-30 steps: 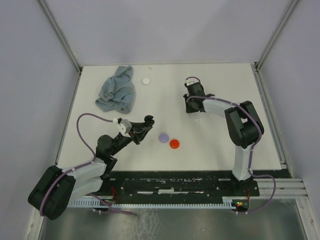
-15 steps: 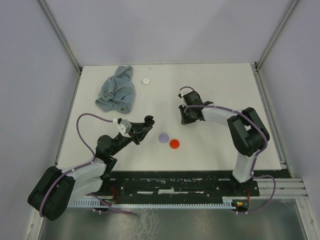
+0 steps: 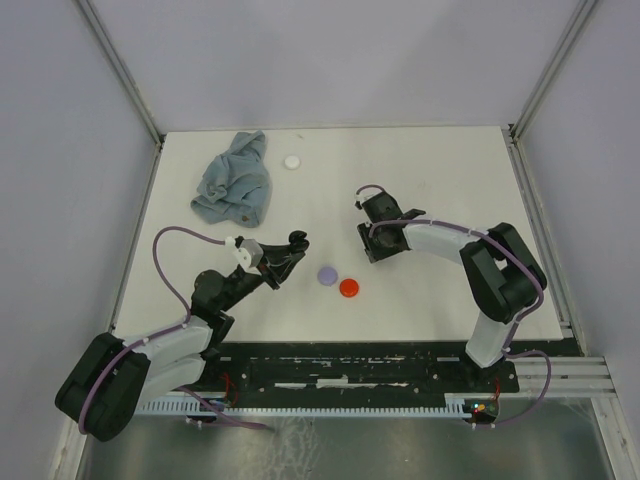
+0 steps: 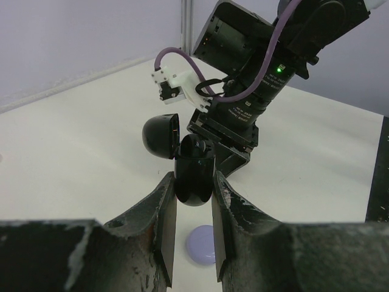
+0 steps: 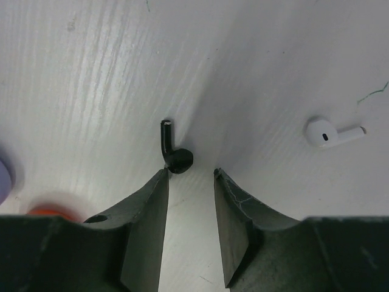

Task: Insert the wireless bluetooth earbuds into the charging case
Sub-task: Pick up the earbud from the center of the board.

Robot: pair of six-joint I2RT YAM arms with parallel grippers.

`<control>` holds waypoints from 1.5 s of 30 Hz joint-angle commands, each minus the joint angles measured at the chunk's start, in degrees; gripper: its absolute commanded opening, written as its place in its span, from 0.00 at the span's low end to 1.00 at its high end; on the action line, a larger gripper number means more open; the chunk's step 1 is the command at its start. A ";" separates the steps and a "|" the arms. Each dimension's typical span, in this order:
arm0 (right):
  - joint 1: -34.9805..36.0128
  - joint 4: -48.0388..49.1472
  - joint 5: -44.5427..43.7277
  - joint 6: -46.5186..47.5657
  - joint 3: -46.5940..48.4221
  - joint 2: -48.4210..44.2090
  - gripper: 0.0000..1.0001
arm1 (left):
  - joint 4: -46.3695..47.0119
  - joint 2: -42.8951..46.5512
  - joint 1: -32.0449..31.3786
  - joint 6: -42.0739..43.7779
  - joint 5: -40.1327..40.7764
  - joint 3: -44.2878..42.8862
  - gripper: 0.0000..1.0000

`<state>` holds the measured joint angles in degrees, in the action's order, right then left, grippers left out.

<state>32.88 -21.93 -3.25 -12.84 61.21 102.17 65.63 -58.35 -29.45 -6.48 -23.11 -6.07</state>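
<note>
Top view: a white counter (image 3: pixel 450 160) with a crumpled blue cloth (image 3: pixel 235 182) at upper left and a small white disc (image 3: pixel 292 161) beside it. The left arm (image 3: pixel 215 290) reaches toward the centre, holding a black charging case (image 3: pixel 296 241) above the counter. A lavender disc (image 3: pixel 327 274) and a red disc (image 3: pixel 349 288) lie just right of it. The right arm (image 3: pixel 440 235) bends in from the right, its tip low over the counter.

Left wrist view: the left fingers (image 4: pixel 161 225) are clamped on the case at centre frame, its lid (image 4: pixel 161 135) hinged open to the upper left.

Right wrist view: the right fingers (image 5: pixel 146 213) stand apart, gripping nothing. A black earbud (image 5: pixel 172 149) lies on the counter at centre, just off the tip of the left-hand finger. A white earbud (image 5: pixel 331 132) lies well apart at upper right.

Risk: the black earbud sits off-centre to the gap. Closing from here would likely nudge it aside or pinch only its thin stem, letting it flick away or twist too far to seat in the case.
</note>
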 commanded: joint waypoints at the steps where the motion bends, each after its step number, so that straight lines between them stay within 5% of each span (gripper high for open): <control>1: -0.29 -2.23 -5.02 1.79 -0.54 -2.14 0.45 | 1.34 0.69 -0.17 2.34 -1.33 -2.20 0.03; 18: -4.75 -2.23 -6.01 -1.49 6.15 0.51 0.47 | 1.12 0.69 -0.22 2.32 -1.32 -2.24 0.03; 31: -2.31 -0.74 1.93 -4.54 -3.78 -5.45 0.48 | 1.19 0.02 -0.17 1.92 -1.84 -2.63 0.03; 45: -1.98 2.08 -6.57 -2.26 1.67 2.75 0.48 | 1.12 0.42 -0.17 1.91 -1.89 -2.55 0.03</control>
<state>31.11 -20.62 -5.56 -16.43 60.29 101.80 64.79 -58.39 -29.45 -6.48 -24.34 -6.70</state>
